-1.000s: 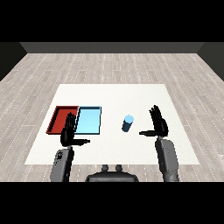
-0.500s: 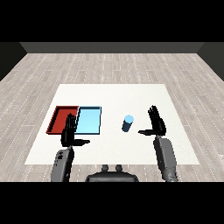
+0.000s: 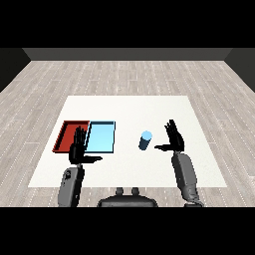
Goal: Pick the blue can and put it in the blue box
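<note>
White desk [image 3: 129, 107] sat on a grey plank floor [image 3: 124, 74]. Two trays lay side by side at the desk's left part: red tray [image 3: 67, 137] on the outside, light blue tray [image 3: 102, 138] touching its right edge.

Blue can [image 3: 145, 141] stood upright on the bare desk, to the right of the light blue tray and apart from it, not inside either tray. Its pale top faced up.

Right hand [image 3: 174, 140] was raised just right of the can, palm turned toward it. Its fingers [image 3: 171, 127] were straight and spread, pointing up and away; the thumb [image 3: 160, 147] stuck out leftward toward the can's base. A small gap showed between thumb and can; no contact. Hand held nothing. Grey right forearm [image 3: 185, 177] ran down to the lower right.

Left hand [image 3: 78, 151] stood at the near edge of the two trays, overlapping the seam between them in the head view. Fingers straight and upright, thumb out to the right, holding nothing. Whether it hovered over the trays or just in front could not be told. Grey left forearm [image 3: 70, 185] came in from the lower left.
</note>
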You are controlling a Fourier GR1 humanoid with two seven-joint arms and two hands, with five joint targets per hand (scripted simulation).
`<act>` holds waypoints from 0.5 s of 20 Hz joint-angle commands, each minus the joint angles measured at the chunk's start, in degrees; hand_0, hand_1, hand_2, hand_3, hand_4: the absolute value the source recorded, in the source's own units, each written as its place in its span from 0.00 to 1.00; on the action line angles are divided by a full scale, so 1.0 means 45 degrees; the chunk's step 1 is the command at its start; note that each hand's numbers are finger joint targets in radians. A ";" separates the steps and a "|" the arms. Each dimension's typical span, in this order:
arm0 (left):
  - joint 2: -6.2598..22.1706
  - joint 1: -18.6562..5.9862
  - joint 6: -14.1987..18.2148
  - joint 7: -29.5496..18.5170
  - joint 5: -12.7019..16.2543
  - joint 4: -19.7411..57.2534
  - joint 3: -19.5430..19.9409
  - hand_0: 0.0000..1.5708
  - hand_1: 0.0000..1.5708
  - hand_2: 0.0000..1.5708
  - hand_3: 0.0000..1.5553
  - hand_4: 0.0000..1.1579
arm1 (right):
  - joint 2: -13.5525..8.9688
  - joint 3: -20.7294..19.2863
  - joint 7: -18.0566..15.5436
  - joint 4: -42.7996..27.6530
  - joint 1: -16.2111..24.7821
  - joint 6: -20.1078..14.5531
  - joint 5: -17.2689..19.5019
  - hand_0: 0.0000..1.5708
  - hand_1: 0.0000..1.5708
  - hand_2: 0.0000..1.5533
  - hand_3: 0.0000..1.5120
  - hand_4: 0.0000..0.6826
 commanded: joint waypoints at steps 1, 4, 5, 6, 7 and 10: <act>0.0084 0.0306 0.0037 0.0367 -0.0011 -0.0670 -0.0074 0.00 0.00 0.00 0.00 0.00 | -0.0078 -0.0375 -0.0943 0.2098 -0.1066 -0.0065 0.0041 0.00 0.00 0.00 0.00 0.00; 0.0107 0.0610 -0.0336 -0.0820 0.0220 0.0259 0.0274 0.00 0.00 0.00 0.00 0.00 | 0.0155 -0.0147 0.0192 0.1077 -0.0574 -0.0256 -0.0343 0.00 0.00 0.00 0.00 0.00; -0.0059 0.1262 -0.0285 -0.0323 0.0150 -0.0775 -0.0164 0.00 0.00 0.00 0.00 0.00 | 0.0794 0.0369 -0.0620 0.2010 -0.0929 -0.0606 0.0353 0.00 0.00 0.00 0.00 0.00; -0.0171 0.0463 0.0074 -0.0001 0.0242 -0.0599 -0.0022 0.00 0.00 0.00 0.00 0.00 | 0.0603 0.0405 0.0466 0.0511 -0.0468 -0.0706 -0.0072 0.00 0.00 0.00 0.00 0.00; 0.0093 0.0053 -0.0120 -0.0285 0.0288 0.0065 0.0290 0.00 0.00 0.00 0.00 0.00 | 0.0539 0.0483 0.0321 0.0639 0.0007 -0.0611 0.0098 0.00 0.00 0.00 0.00 0.00; -0.0084 -0.0515 -0.0086 -0.1060 0.0162 0.1048 0.0327 0.00 0.00 0.00 0.00 0.00 | 0.0962 0.0491 0.0076 0.1332 -0.0689 -0.1151 0.0133 0.00 0.00 0.00 0.00 0.00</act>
